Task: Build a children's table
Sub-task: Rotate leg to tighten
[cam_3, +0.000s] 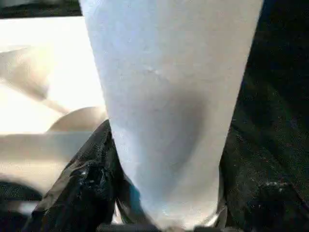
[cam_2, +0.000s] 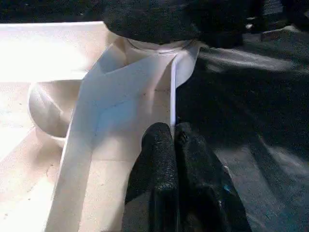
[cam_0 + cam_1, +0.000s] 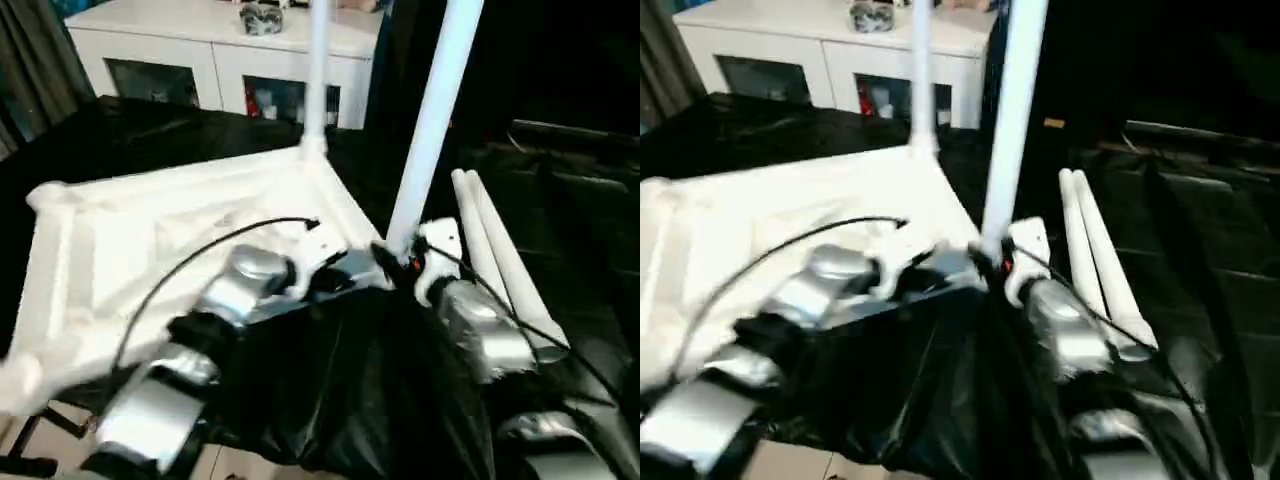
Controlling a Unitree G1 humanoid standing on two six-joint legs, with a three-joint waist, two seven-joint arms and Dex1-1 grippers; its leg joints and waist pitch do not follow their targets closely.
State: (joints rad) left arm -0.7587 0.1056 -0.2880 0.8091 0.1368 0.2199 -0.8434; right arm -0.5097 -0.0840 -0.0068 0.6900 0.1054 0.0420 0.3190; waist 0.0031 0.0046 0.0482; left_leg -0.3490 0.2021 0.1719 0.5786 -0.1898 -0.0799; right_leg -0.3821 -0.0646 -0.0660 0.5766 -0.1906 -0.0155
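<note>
Tabletop, underside up: right pincer pinching upright leg; left pincer pressed together at rim.

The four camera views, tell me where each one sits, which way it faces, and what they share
Left eye and right eye: on the head, facing forward and down at the upturned tabletop; both silver forearms show.
Left wrist: along the shut left gripper, fingers on the tabletop's edge near a corner.
Right wrist: along the right gripper, its fingers around the near leg.
Shared: that leg, the tabletop and black cover. The head views add a standing far leg and two loose legs.
</note>
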